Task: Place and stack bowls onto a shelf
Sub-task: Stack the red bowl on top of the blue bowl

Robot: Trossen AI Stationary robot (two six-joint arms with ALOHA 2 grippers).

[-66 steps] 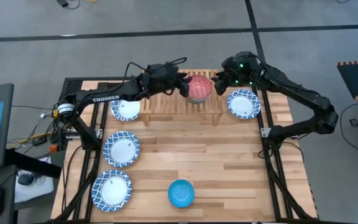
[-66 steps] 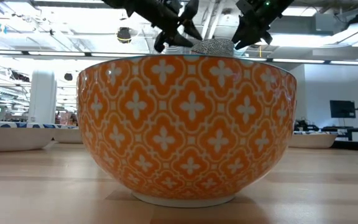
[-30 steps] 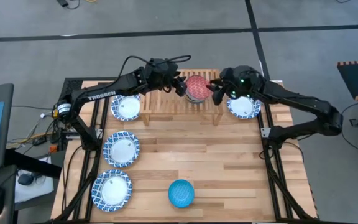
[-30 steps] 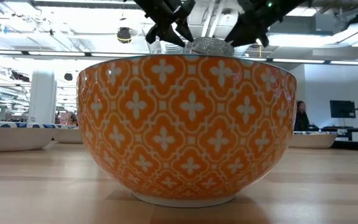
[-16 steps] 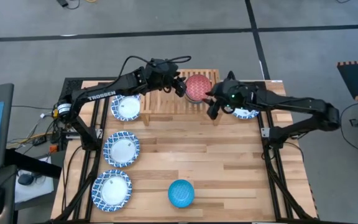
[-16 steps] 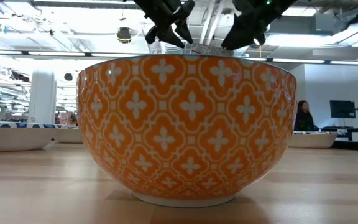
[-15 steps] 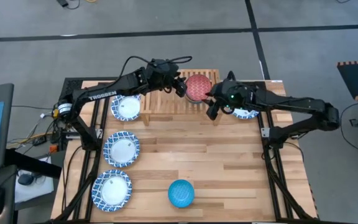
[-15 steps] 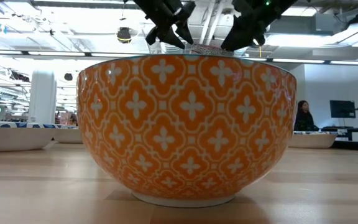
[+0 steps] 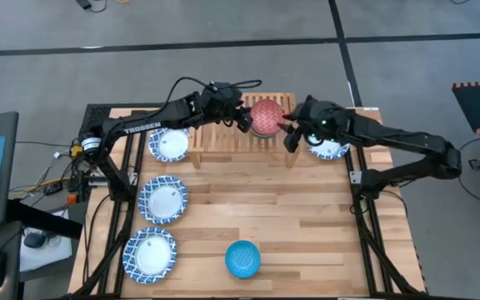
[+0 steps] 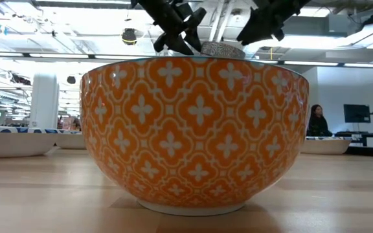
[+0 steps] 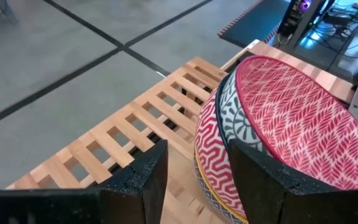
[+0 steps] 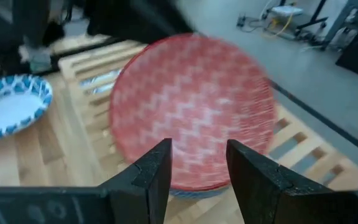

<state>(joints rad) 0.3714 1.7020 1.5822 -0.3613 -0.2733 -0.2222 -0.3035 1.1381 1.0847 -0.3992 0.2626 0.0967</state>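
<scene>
1. Two hands flank one stack of bowls [image 9: 265,117] on the shelf [image 9: 223,133], at its right part; red bowl uppermost, red-patterned, grey and yellow-edged bowls under it.
2. Left hand [image 9: 245,119]: fingers parted, one at each side of the stack's rim, grip not certain.
3. Right hand [image 9: 291,132]: fingers parted, empty, just beside the stack.
4. Four shallow dishes on the table [image 9: 307,225]; one [image 9: 327,147] under the right arm.
5. One bowl, blue inside and orange outside, front of table, close to the low camera.
</scene>
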